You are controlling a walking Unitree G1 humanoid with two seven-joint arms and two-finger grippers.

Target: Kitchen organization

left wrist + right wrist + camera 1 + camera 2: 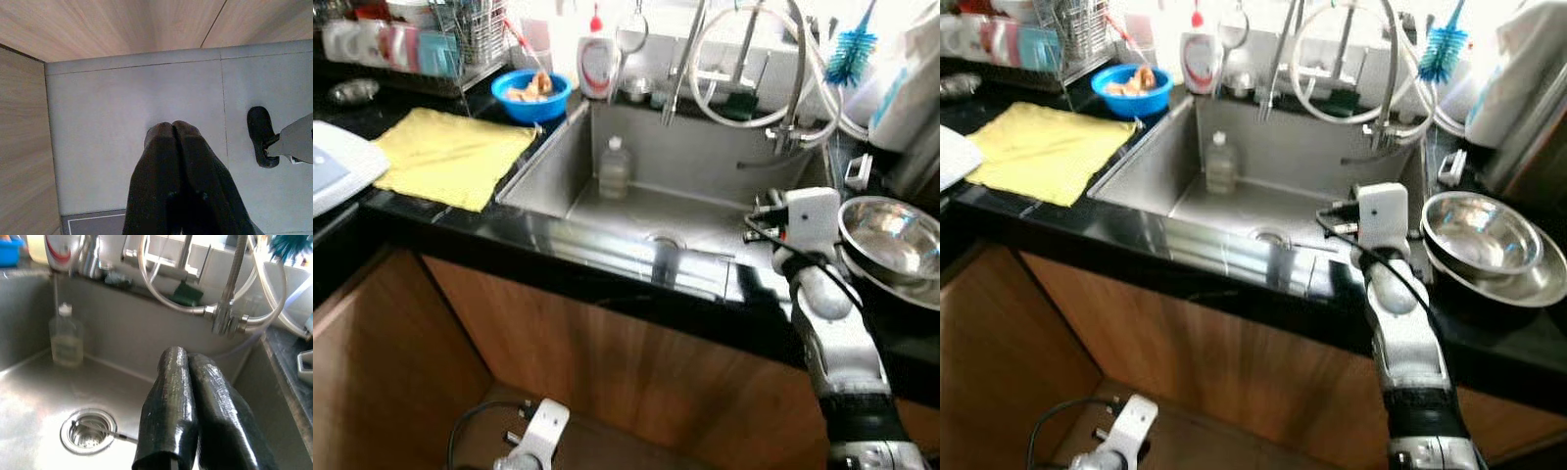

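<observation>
Steel sink (705,196) sits in the black tabletop (440,220) as seen from the head views, with a clear plastic bottle (615,168) standing upright against its back wall, a yellow cloth (450,155) spread to the left, a blue bowl (530,94) behind that, and stacked metal bowls (891,245) on the tabletop at the right. The right arm is raised over the sink's near right corner, just beside those bowls, while the left arm hangs low in front of the wooden cabinet. From the left wrist, the left pincer (173,132) points down at the grey floor (98,137), its two black fingers pressed together on nothing; a dark foot of the robot shows nearby. From the right wrist, the right pincer (188,363) hangs above the basin with its fingers together and nothing between them, the drain strainer (89,431) below, the faucet and hoses (225,313) ahead, and the bottle well apart at the far side. I'd judge this an approach step, with nothing yet picked up. If the bottle is the target, the next move calls for parting the fingers and reaching across the basin to it.
</observation>
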